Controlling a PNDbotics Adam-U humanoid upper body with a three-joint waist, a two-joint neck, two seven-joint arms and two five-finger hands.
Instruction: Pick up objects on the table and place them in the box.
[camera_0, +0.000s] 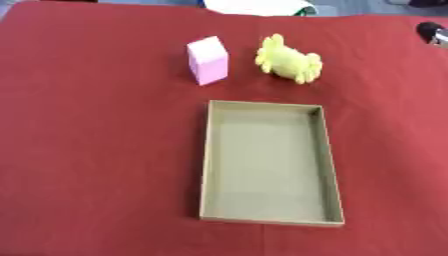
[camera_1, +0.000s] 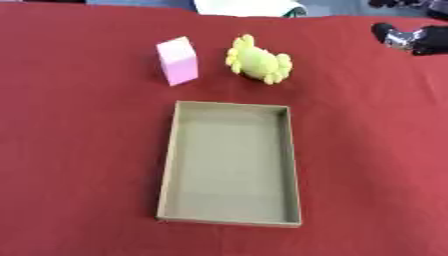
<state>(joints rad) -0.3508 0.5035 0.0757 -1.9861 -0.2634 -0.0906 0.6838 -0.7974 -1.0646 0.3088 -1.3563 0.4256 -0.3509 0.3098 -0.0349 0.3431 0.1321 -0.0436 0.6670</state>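
At far right edge, right hand (camera_1: 404, 38); yellow toy (camera_1: 257, 63) well apart.

Red cloth (camera_0: 96, 150) covers the table edge to edge; white object (camera_0: 262, 7) sits just past far edge.

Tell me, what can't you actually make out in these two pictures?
- Right hand: cut off by the upper right edge in both views; only a black and silver part shows, so its fingers cannot be judged.
- Left hand: in neither view.
- Yellow toy: blurred; which creature it is stays unclear.
- White thing beyond the red table: cropped by the top edge.
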